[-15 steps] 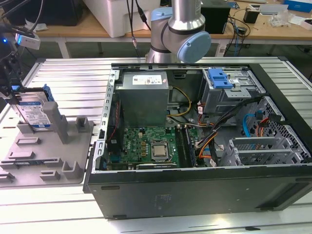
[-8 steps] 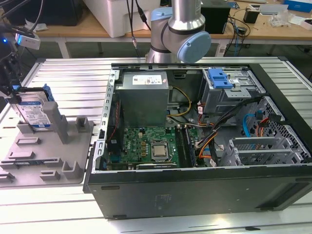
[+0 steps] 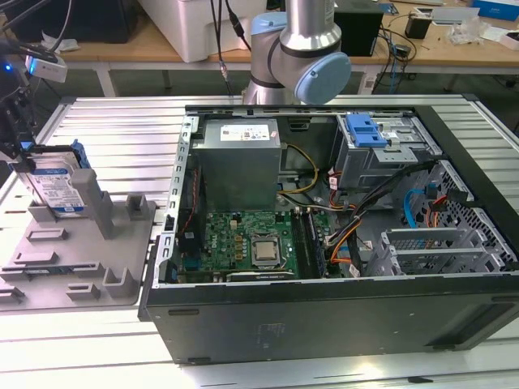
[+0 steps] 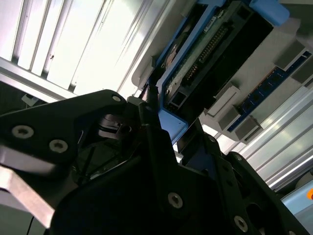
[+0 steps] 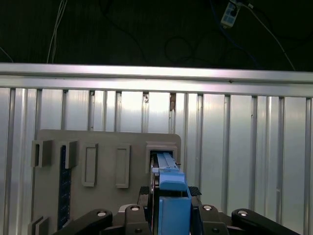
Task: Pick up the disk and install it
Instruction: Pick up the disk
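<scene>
The disk (image 3: 61,185), a silver drive with a white-and-blue label in a blue bracket, stands on edge in a slot of the grey fixture (image 3: 89,251) at the exterior view's left. My gripper (image 3: 23,154) is at the disk's outer end. In both wrist views the black fingers (image 5: 194,192) press against either side of the blue bracket (image 5: 168,169), so my gripper (image 5: 172,188) is shut on the disk (image 4: 215,44), which still sits in the fixture (image 5: 107,147). My gripper (image 4: 173,117) grips the bracket's near end.
The open computer case (image 3: 324,324) lies on the slatted metal table (image 3: 122,130) to the exterior view's right of the fixture. Inside are a grey drive cage (image 3: 381,158) with a blue latch (image 3: 365,130), a power supply (image 3: 239,162), a motherboard (image 3: 251,243) and loose cables.
</scene>
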### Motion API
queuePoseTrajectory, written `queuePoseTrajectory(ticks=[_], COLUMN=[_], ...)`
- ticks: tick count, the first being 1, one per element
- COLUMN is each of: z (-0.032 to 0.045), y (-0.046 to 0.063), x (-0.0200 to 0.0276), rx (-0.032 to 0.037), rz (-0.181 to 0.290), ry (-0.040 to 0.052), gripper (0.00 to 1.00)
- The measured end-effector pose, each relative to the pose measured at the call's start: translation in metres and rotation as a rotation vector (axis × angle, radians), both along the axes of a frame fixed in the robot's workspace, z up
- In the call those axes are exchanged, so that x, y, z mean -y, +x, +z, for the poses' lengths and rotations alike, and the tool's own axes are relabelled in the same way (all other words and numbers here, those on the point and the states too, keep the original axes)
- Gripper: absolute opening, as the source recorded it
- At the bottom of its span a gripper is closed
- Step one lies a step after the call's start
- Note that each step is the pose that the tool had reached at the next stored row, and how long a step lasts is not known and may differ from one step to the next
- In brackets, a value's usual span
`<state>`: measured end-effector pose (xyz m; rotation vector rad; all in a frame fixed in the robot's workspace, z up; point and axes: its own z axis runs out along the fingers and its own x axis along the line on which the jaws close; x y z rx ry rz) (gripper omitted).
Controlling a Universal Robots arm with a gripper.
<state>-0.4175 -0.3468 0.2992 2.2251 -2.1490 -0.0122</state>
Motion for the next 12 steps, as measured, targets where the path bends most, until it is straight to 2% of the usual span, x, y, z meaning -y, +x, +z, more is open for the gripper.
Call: queuePoseTrajectory(ticks=[12], z=[-0.0001], y=[0.0000], x=[0.0000], rx=[0.0000], rz=[0.000], ry=[-0.0029], gripper=[0.41])
